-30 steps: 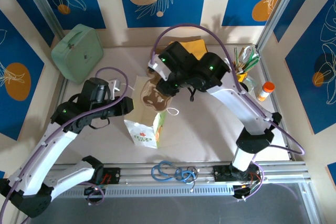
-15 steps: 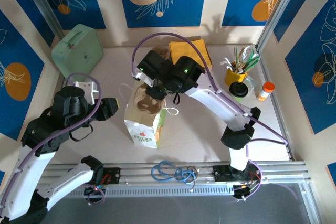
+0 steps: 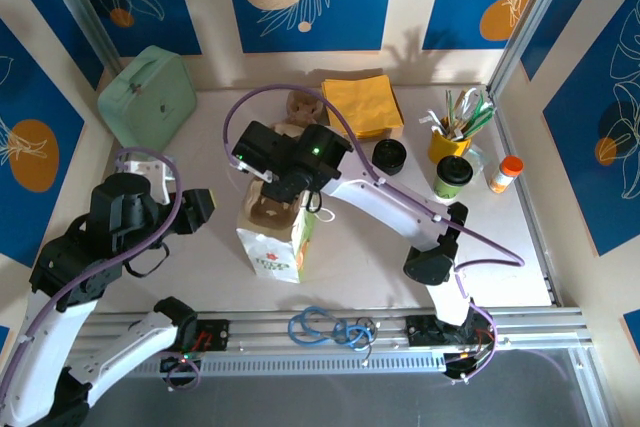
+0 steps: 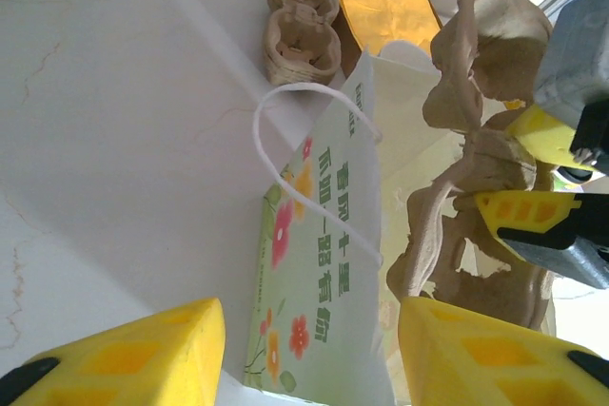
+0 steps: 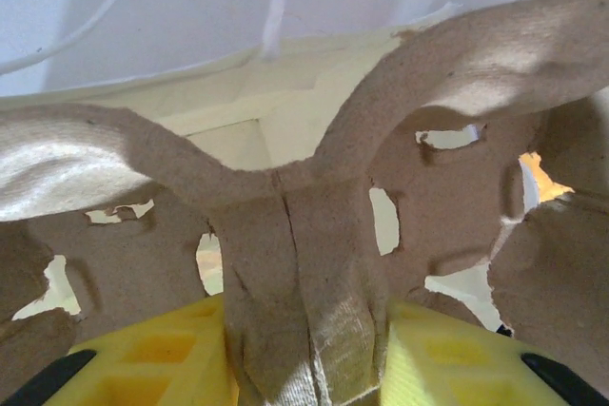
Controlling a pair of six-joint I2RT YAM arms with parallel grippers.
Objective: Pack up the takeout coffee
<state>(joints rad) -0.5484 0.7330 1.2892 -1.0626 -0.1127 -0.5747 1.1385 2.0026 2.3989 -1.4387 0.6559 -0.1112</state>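
Right tool (image 5: 304, 354) is clamped on the middle ridge of a pulp cup carrier (image 3: 270, 212), yellow fingers (image 5: 143, 363) pressed against both sides of the cardboard, and the right arm reaches across from 3 o'clock to hold that carrier at the open mouth of the paper bag (image 3: 272, 252). How far inside it sits, I cannot tell. The bag stands upright a little toward 9 o'clock from the middle of the table (image 3: 380, 247), its white cord handle looping out to the side in the left wrist view. The left tool (image 4: 309, 358) hangs at the bag's 9 o'clock, clear of it, jaws half open with nothing between them. And the takeout coffee (image 3: 452, 175)? It stands upright, out at 3 o'clock on the table, lid on, well apart from the bag and from both tools. A loose black lid (image 3: 389, 155) lies just beside it at its 10 o'clock, a yellow cup (image 3: 447, 144) of utensils stands close at its 12 o'clock, and an orange-capped bottle (image 3: 507, 173) stands at its 3 o'clock. Toward 12 o'clock from the bag sit a second carrier (image 3: 300, 104) and a stack of yellow napkins (image 3: 362, 105).
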